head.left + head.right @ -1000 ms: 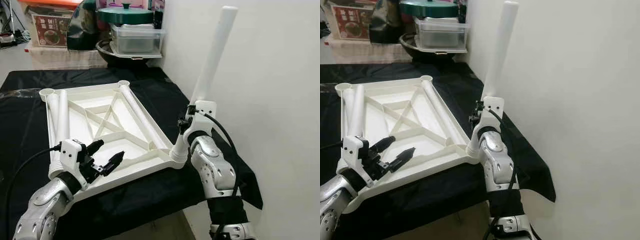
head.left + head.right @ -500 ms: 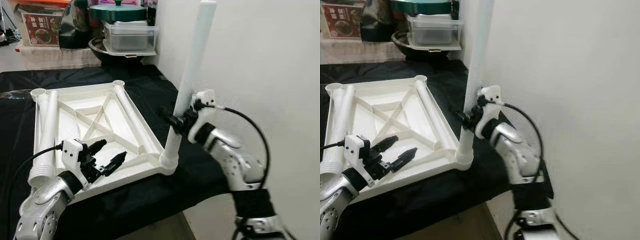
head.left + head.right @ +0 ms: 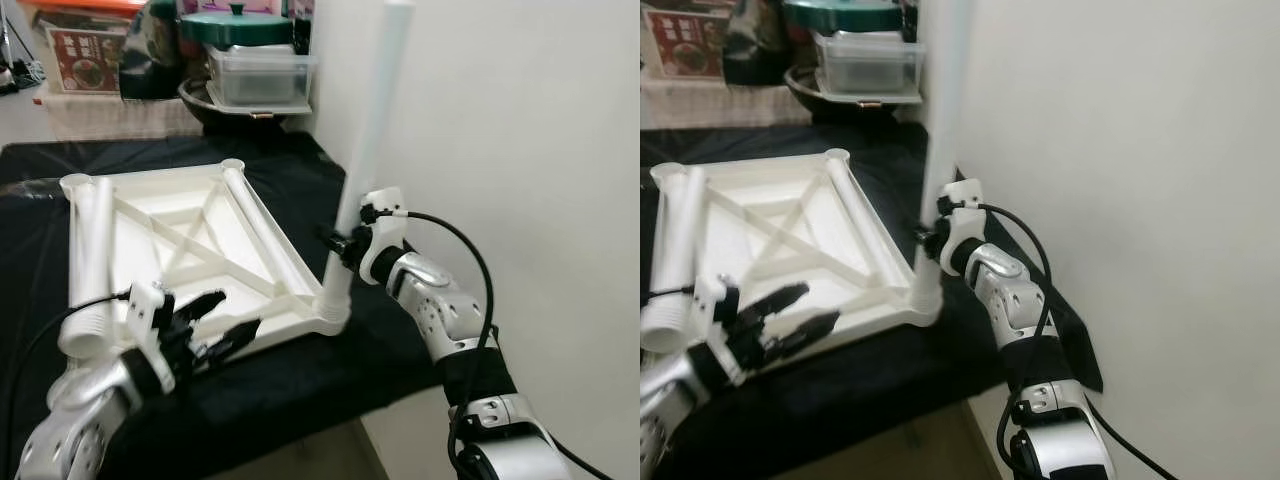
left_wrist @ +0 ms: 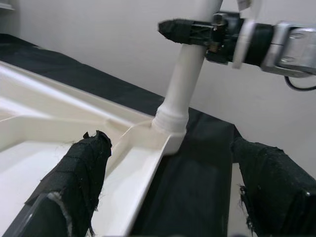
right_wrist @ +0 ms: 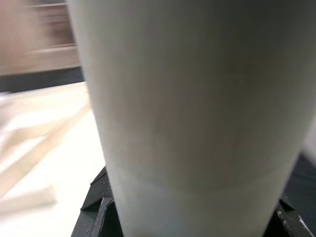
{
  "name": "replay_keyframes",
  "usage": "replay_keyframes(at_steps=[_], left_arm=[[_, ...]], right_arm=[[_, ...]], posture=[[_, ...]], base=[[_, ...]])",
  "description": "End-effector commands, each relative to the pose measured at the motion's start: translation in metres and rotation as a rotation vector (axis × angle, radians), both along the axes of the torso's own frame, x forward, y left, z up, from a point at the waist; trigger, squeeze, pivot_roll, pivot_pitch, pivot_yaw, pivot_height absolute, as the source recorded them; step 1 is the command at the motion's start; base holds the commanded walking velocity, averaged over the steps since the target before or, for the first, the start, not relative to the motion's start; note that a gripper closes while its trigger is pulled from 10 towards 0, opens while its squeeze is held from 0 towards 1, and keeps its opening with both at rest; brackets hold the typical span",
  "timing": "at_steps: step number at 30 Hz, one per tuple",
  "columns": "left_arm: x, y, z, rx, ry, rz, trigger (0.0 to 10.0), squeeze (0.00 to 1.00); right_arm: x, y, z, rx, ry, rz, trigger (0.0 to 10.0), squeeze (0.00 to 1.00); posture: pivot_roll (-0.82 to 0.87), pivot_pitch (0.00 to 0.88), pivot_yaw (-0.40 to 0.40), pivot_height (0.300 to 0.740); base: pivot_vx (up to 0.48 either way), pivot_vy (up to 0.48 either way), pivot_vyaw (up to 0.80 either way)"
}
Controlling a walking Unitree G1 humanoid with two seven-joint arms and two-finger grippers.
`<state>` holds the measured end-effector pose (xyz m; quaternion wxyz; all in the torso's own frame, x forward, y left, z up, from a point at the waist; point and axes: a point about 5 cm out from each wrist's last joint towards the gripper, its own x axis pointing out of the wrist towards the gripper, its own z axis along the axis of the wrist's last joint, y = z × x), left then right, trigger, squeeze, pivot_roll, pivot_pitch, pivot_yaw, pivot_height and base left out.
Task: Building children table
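— Standing upright, the leg (image 3: 372,130) sits in the near right corner socket of the upside-down top (image 3: 190,250) on the black tabletop (image 3: 320,365).
— Pincers?
— Right pincer (image 3: 338,243) pinches the leg low down. Left pincer (image 3: 222,322) is spread at the top's near edge.

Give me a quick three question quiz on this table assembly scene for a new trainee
1. True or false: the right gripper grips the upright table leg.
2. Where does that leg's lower end sit? A) corner socket of the tabletop B) on the black cloth C) in the plastic container
3. Fill in: the left gripper has its fingers ____ near the tabletop's front edge.

Key: 1 true; 2 A; 3 open.
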<state>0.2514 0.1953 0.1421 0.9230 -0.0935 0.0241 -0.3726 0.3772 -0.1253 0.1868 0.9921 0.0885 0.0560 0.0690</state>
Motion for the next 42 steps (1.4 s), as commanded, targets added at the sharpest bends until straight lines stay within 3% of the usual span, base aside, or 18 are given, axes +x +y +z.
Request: replay_keyframes(at_steps=[1,6,7,8,9,12,16,17,25,26,27,28,30,32,34,37,40,42], left_arm=[[-0.002,-0.001,-0.001,0.009,0.013,-0.032,10.0,0.00],[-0.001,-0.001,0.000,0.005,0.013,-0.021,10.0,0.00],[-0.001,-0.001,0.000,0.005,0.013,-0.019,10.0,0.00],[-0.001,-0.001,0.000,0.005,0.014,-0.018,10.0,0.00],[-0.001,0.000,0.000,0.005,0.015,-0.019,10.0,0.00],[-0.001,0.000,0.001,0.005,0.020,-0.026,10.0,0.00],[0.000,0.000,0.001,0.003,0.022,-0.032,10.0,0.00],[0.000,0.000,0.001,0.000,0.023,-0.036,10.0,0.00],[0.000,-0.002,0.000,-0.008,0.036,-0.070,10.0,0.00],[0.000,-0.002,-0.001,-0.008,0.038,-0.073,10.0,0.00],[0.000,-0.002,-0.001,-0.008,0.038,-0.073,10.0,0.00],[0.000,-0.003,-0.001,-0.010,0.040,-0.075,10.0,0.00],[-0.001,-0.003,-0.001,-0.012,0.041,-0.076,10.0,0.00],[-0.002,-0.003,-0.001,-0.018,0.041,-0.078,10.0,0.00],[-0.002,-0.003,-0.001,-0.018,0.041,-0.078,10.0,0.00],[-0.003,-0.003,-0.001,-0.025,0.041,-0.082,10.0,0.00],[-0.003,-0.003,-0.001,-0.026,0.041,-0.083,10.0,0.00],[-0.003,-0.003,0.000,-0.026,0.042,-0.087,10.0,0.00]], right_arm=[[-0.014,-0.015,-0.044,0.009,0.191,-0.181,0.0,0.00],[-0.034,0.036,-0.037,0.028,0.179,0.026,0.0,0.00],[-0.037,0.046,-0.029,0.064,0.142,0.071,10.0,0.00],[-0.039,0.050,-0.022,0.068,0.100,0.103,10.0,0.64],[-0.039,0.052,-0.017,0.077,0.068,0.110,10.0,1.00],[-0.036,0.060,-0.004,0.130,0.020,0.213,10.0,1.00],[-0.036,0.063,0.008,0.167,-0.026,0.334,10.0,0.82],[-0.040,0.065,0.016,0.190,-0.062,0.442,10.0,0.00],[-0.061,0.052,0.016,0.017,-0.151,0.905,10.0,0.00],[-0.057,0.050,0.008,-0.053,-0.136,0.894,4.4,0.00],[-0.057,0.050,0.008,-0.053,-0.136,0.894,4.4,0.00],[-0.047,0.046,0.000,-0.095,-0.092,0.821,0.0,0.00],[-0.034,0.040,-0.005,-0.113,-0.049,0.672,0.0,0.00],[-0.007,0.010,-0.019,-0.109,0.068,0.153,0.0,0.00],[-0.007,0.010,-0.019,-0.109,0.068,0.153,0.0,0.00],[-0.018,0.006,-0.033,-0.084,0.137,-0.175,0.0,0.00],[-0.025,0.017,-0.035,-0.084,0.153,-0.161,0.0,0.00],[-0.035,0.045,-0.034,-0.051,0.157,-0.027,10.0,0.00]], posture=[[0.14,0.000,-0.134,0.740],[0.14,0.000,-0.130,0.740],[0.15,0.000,-0.131,0.740],[0.15,0.000,-0.131,0.740],[0.14,0.000,-0.129,0.740],[0.14,0.000,-0.129,0.740],[0.14,0.000,-0.129,0.740],[0.14,0.000,-0.129,0.740],[0.13,0.000,-0.126,0.740],[0.13,0.000,-0.127,0.740],[0.13,0.000,-0.127,0.740],[0.13,0.000,-0.133,0.740],[0.14,0.000,-0.137,0.740],[0.13,0.000,-0.139,0.740],[0.13,0.000,-0.139,0.740],[0.14,0.000,-0.139,0.740],[0.14,0.000,-0.139,0.740],[0.14,0.000,-0.135,0.740]], base=[[0.000,0.000,0.00],[0.000,0.000,0.00],[0.000,0.000,0.00],[0.000,0.000,0.00],[0.000,0.000,0.00],[0.000,0.000,0.00],[0.000,0.000,0.00],[0.000,0.000,0.00],[0.000,0.000,0.00],[0.000,0.000,0.00],[0.000,0.000,0.00],[0.000,0.000,0.00],[0.000,0.000,0.00],[0.000,0.000,0.00],[0.000,0.000,0.00],[0.000,0.000,0.00],[0.000,0.000,0.00],[0.000,0.000,0.00]])
